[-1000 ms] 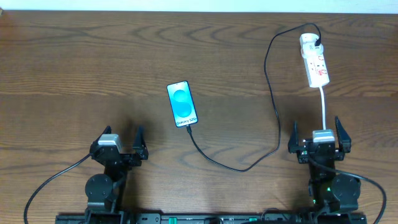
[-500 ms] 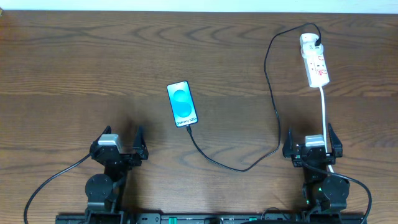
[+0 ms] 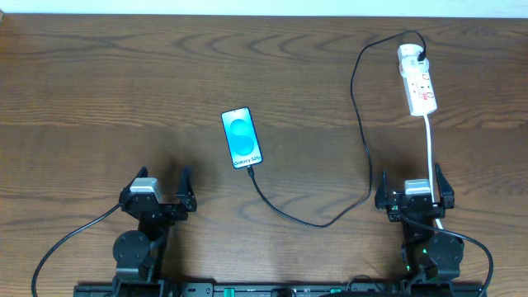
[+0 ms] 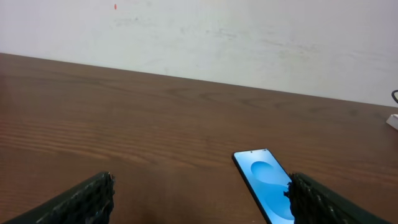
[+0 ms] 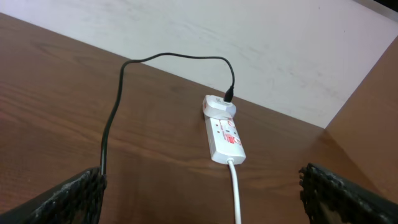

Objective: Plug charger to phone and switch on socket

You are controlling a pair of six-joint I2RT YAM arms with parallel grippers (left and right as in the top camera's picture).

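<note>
The phone (image 3: 242, 138) lies face up mid-table with a blue-cyan screen; it also shows in the left wrist view (image 4: 264, 182). The black charger cable (image 3: 360, 124) runs from the phone's near short edge, loops right and up to its plug at the far end of the white socket strip (image 3: 417, 79). The right wrist view shows the cable (image 5: 115, 115) and the socket (image 5: 222, 128) too. My left gripper (image 3: 158, 191) is open and empty near the front left, its fingers showing in the left wrist view (image 4: 200, 196). My right gripper (image 3: 414, 188) is open and empty over the socket's white cord.
The socket's thick white cord (image 3: 431, 144) runs down from the strip to under my right gripper, and shows in the right wrist view (image 5: 237, 193). A white wall (image 5: 261, 37) stands behind the table's far edge.
My right arm has drawn back toward the front edge and shifted a little left since a second ago. The left arm, phone, cable and socket have not moved.
</note>
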